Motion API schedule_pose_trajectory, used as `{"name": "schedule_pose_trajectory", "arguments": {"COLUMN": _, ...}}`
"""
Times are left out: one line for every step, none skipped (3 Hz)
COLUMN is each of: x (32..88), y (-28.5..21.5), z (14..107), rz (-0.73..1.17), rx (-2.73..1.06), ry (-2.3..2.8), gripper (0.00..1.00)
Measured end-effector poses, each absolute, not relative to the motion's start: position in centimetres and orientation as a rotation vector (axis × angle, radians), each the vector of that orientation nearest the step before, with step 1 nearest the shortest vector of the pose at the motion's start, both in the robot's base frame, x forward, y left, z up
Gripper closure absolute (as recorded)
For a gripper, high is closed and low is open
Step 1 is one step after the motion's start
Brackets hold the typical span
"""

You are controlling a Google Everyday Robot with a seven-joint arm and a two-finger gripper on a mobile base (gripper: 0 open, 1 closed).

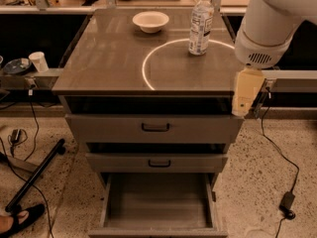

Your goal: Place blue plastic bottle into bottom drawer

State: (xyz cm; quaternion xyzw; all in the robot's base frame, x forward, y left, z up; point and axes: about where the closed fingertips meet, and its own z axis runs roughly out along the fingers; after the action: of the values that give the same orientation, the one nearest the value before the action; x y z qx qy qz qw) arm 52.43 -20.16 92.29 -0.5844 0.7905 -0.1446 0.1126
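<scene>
Grey metal three-drawer cabinet filled most of the camera view, with its flat top to the left of and behind the end effector as seen here. A thin white ring marking lay on that top. The white robot arm came in from the upper right and hung over the cabinet's right front corner. The bottom drawer, the lowest and deepest, was pulled open with its plain grey inside showing, well below the gripper and to its left in view. Two shallower grey drawers with dark handles, top and middle, sat between that drawer and the cabinet top, the top one level with the gripper and just left of it. The cream-coloured two-finger gripper pointed down just beside the cabinet's right front corner, holding nothing visible; whether it was wide or narrow could not be told. The blue plastic bottle, clear with a white cap and printed label, stood upright on the cabinet top at the ring's far edge, above-left of the gripper and well apart from it. A small white bowl sat further left of the bottle. A white paper cup stood on a side ledge far left of the gripper. A black power adapter lay on the speckled floor below-right of it.
</scene>
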Motion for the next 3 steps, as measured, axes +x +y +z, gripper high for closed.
{"name": "schedule_pose_trajectory", "arguments": {"x": 54.9, "y": -20.6, "z": 92.7, "rz": -0.41, "rx": -1.705, "ry": 2.317, "gripper": 0.0}}
{"name": "schedule_pose_trajectory", "arguments": {"x": 57.9, "y": -21.0, "z": 93.2, "rz": -0.404, "rx": -1.685, "ry": 2.321, "gripper": 0.0}}
{"name": "schedule_pose_trajectory", "arguments": {"x": 60.8, "y": -21.4, "z": 93.3, "rz": -0.389, "rx": -1.67, "ry": 2.331, "gripper": 0.0}}
